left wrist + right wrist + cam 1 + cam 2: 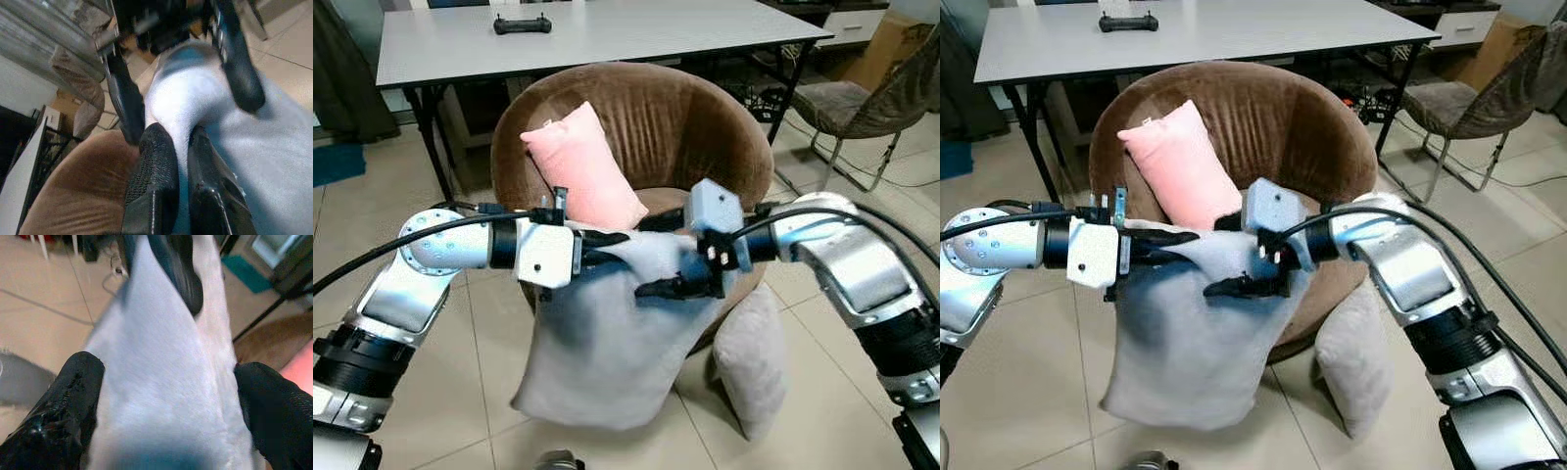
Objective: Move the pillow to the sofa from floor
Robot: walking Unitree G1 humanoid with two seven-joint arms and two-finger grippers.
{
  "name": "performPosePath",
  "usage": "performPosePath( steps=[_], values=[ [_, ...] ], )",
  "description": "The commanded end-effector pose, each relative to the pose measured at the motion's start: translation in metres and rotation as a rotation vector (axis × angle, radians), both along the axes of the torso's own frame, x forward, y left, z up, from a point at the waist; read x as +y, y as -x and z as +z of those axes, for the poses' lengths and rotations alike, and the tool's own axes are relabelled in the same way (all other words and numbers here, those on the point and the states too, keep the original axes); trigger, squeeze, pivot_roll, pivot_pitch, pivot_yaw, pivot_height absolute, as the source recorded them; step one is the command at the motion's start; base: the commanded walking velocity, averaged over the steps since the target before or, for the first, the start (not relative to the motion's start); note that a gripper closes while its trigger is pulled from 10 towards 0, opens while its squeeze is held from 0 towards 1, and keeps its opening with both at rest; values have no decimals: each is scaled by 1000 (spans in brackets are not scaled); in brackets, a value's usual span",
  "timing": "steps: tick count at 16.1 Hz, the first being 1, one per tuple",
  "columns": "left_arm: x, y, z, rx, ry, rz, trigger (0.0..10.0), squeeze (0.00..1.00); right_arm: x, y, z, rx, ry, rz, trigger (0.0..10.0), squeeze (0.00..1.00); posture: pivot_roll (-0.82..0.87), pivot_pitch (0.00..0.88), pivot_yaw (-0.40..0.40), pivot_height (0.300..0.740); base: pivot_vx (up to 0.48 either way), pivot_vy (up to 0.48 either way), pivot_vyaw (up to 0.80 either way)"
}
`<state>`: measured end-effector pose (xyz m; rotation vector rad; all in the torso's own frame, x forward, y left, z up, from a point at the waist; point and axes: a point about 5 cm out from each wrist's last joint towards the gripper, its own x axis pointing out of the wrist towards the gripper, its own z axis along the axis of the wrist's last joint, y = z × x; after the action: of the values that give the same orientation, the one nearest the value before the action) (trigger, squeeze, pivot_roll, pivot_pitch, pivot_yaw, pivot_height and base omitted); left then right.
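- Grey pillow [607, 343] held off the floor, hanging in front of the brown round sofa [705, 137].
- Left gripper [607, 250] pinched tight on pillow's top left edge.
- Right gripper [656, 279] fingers wide open around its top right corner.
- Pink pillow [582, 166] leans on sofa seat.
- Second grey pillow [754, 357] on floor, right, against sofa base.
- White table [607, 34] far behind.

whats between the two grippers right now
The top edge of the grey pillow spans between them: left gripper pinches it and right gripper is open around it, seen in both eye views, in front of the brown sofa.
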<state>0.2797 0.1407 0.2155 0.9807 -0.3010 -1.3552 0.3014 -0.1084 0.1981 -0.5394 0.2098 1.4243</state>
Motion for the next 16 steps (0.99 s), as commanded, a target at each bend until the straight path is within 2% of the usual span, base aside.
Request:
performPosePath(
  steps=[1,4,5,9,16],
  values=[
    [-8,4,17,-71,23,-57,10000,0,-5,-2,-4,13,49,-26,10000,0,56,0,-43,740,0,0,0],
    [-10,3,24,-102,33,-62,10000,0,-7,0,-11,50,75,-24,10000,0,55,0,-42,740,0,0,0],
    [-11,2,26,-111,40,-63,10000,0,-7,1,-13,59,75,-24,0,0,55,0,-42,740,0,0,0],
    [-13,3,28,-104,75,-58,10000,0,-5,4,-16,79,53,-14,0,0,53,0,-39,740,0,0,0],
    [-12,-1,27,-106,75,-37,10000,0,-3,6,-15,68,25,-8,0,0,55,0,-36,740,0,0,0]
  ],
)
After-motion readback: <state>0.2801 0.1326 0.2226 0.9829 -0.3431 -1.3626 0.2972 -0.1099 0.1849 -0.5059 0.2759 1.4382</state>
